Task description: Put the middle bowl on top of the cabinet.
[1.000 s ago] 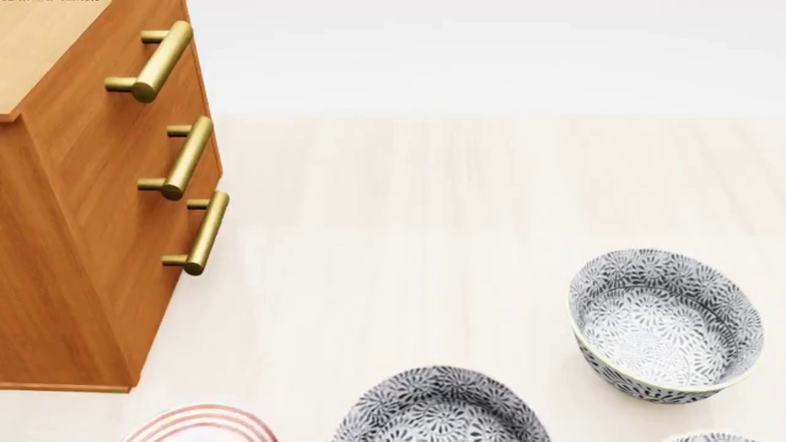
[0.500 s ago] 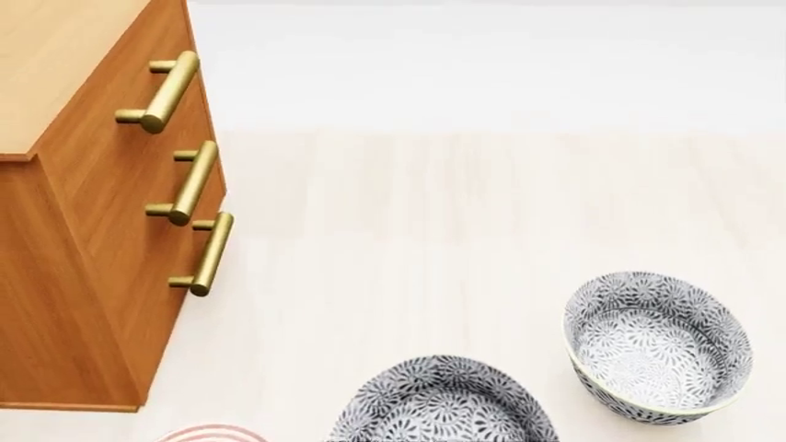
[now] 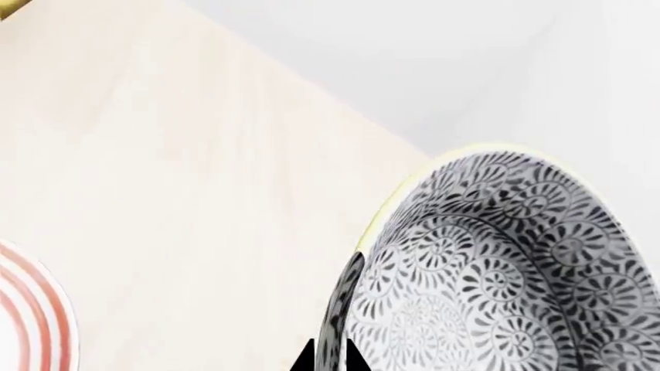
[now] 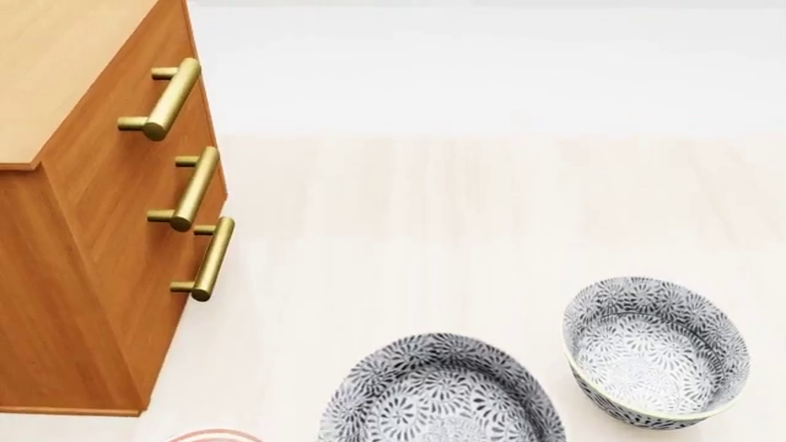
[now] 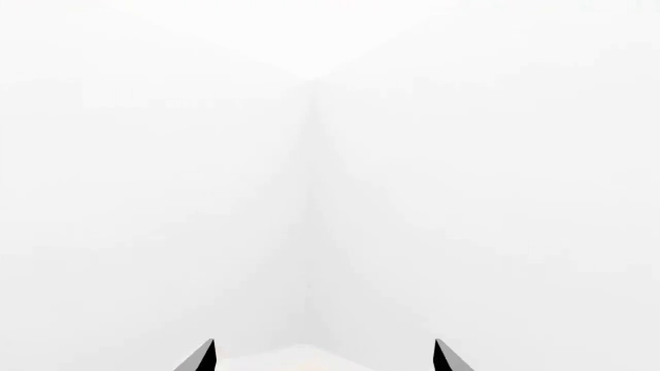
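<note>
The middle bowl (image 4: 443, 391), deep with a grey-and-white floral pattern, shows at the bottom centre of the head view. In the left wrist view the middle bowl (image 3: 495, 263) fills the lower right of the frame, and my left gripper (image 3: 330, 352) is shut on its rim, one dark fingertip on each side of the wall. The orange-brown cabinet (image 4: 86, 276) stands at the left, with its lighter flat top (image 4: 62, 74) and three brass handles (image 4: 197, 189). My right gripper (image 5: 324, 355) is open, holds nothing and faces a bare white wall corner. Neither arm shows in the head view.
A look-alike floral bowl (image 4: 657, 350) sits on the pale table to the right of the held one. A white plate with red rings (image 4: 209, 435) peeks in at the bottom edge, and the plate (image 3: 26, 309) also shows in the left wrist view.
The held bowl has come up in the head view and looks larger. The cabinet and right bowl have slid down the frame, and the red-ringed plate has nearly left the bottom edge.
</note>
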{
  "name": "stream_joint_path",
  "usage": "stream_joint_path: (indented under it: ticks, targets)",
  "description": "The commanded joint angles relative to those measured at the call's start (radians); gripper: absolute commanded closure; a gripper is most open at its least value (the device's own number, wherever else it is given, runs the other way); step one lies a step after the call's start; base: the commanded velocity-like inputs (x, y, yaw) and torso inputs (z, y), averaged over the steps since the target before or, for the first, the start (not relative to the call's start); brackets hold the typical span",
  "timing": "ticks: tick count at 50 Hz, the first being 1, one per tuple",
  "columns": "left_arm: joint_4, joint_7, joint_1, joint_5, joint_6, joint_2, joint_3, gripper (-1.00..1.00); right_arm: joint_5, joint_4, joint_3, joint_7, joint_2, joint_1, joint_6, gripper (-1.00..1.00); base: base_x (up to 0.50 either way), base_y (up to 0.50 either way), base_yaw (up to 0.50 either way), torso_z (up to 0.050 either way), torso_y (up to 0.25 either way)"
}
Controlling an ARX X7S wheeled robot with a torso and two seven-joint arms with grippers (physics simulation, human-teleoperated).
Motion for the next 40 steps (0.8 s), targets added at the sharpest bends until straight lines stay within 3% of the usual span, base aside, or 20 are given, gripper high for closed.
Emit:
stream_joint_path:
  ticks: [1, 12, 23, 29, 40]
  targets:
    - [0.065, -0.012, -0.018, -0.015, 0.007, -0.022, -0.004, 1.0, 0.001, 0.004, 0.001, 0.001, 0.001, 0.002, -0.004, -1.0, 0.0, 0.0, 0.0, 0.039, 0.219]
    - [0.277, -0.114, -0.172, -0.117, -0.066, -0.098, -0.085, 1.0, 0.0, 0.003, 0.003, 0.003, -0.003, -0.001, -0.016, -1.0, 0.0, 0.0, 0.0, 0.037, 0.238]
    - [0.38, -0.162, -0.312, -0.019, -0.107, -0.162, -0.106, 1.0, -0.011, 0.004, -0.005, 0.011, -0.006, 0.009, -0.02, -1.0, 0.0, 0.0, 0.0, 0.038, 0.224]
    - [0.348, -0.182, -0.418, -0.1, -0.136, -0.204, -0.188, 1.0, -0.018, 0.01, -0.009, 0.019, -0.01, 0.019, -0.027, -1.0, 0.0, 0.0, 0.0, 0.05, 0.132]
    - [0.432, -0.25, -0.602, -0.244, -0.249, -0.255, -0.21, 1.0, -0.06, -0.008, -0.054, 0.032, -0.012, 0.05, 0.018, -1.0, 0.0, 0.0, 0.0, 0.049, 0.105]
